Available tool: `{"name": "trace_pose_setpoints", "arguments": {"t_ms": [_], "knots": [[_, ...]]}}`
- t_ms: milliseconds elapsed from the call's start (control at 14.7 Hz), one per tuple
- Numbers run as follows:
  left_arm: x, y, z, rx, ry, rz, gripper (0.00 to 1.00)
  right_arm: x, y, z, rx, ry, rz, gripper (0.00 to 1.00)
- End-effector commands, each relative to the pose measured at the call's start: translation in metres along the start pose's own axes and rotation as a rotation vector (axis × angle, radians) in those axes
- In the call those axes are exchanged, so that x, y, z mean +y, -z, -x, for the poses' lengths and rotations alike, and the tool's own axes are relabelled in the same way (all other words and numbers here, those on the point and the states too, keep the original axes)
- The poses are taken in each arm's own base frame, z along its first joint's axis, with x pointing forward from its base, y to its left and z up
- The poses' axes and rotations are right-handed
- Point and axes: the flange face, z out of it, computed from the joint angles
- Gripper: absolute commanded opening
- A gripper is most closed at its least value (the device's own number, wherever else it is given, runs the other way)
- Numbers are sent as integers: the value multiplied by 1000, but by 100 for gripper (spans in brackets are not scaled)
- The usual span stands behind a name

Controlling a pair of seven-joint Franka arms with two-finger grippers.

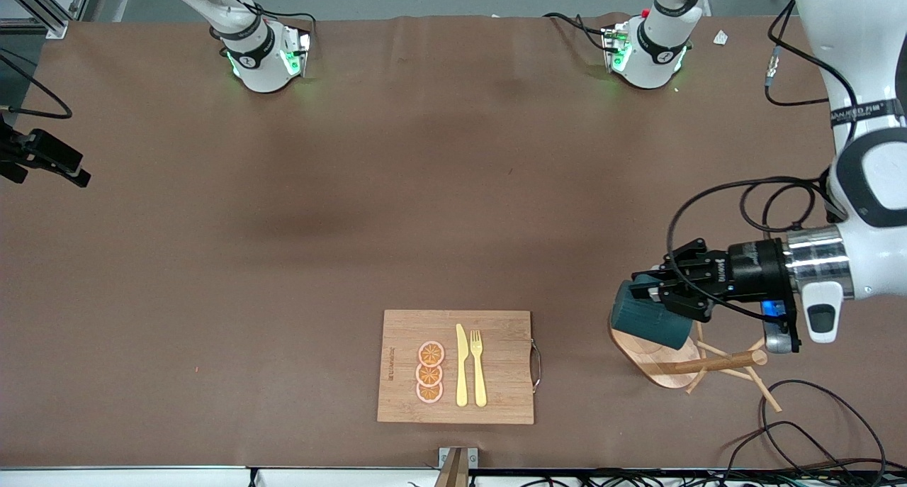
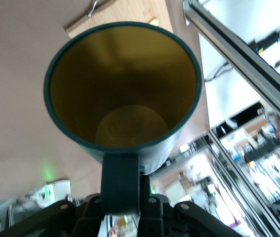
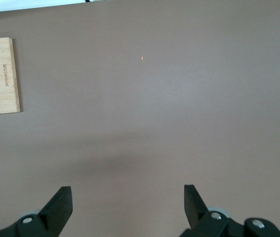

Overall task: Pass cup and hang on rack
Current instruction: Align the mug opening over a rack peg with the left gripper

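- Left arm [image 1: 861,111]: glossy white rounded shell, dark joint band, silver ring before the black left end effector [image 1: 655,288].
- Black cables [image 1: 744,196] loop above the end effector.
- White bases [image 1: 262,58] glow green.
- Right end effector [image 3: 127,207]: black fingers, silver screws.

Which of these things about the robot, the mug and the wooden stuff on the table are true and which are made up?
1. The left gripper holds the cup by its handle. True.
2. The cup already hangs from a peg of the rack. False: it is still in the left gripper, up over the rack's flat base.
3. The right gripper is shut on a fork. False: its fingers are open over bare table, holding nothing.
4. A knife and a fork lie side by side on the cutting board. True.
5. Three orange slices lie on the board beside the knife. True.
6. The cup is blue inside. False: it is tan-yellow inside.
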Motion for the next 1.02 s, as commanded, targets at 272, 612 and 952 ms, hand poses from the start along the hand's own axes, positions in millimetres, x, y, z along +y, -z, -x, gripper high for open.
{"name": "trace_pose_setpoints", "arguments": {"t_ms": [272, 612, 952], "knots": [[-17, -10, -51, -74, 32, 19, 0, 3, 3, 4, 7, 6, 11, 100], [-26, -2, -72, -75, 59, 38, 0, 2, 3, 4, 7, 8, 10, 100], [-31, 14, -83, -68, 82, 60, 0, 2, 3, 4, 7, 8, 10, 100]]}}
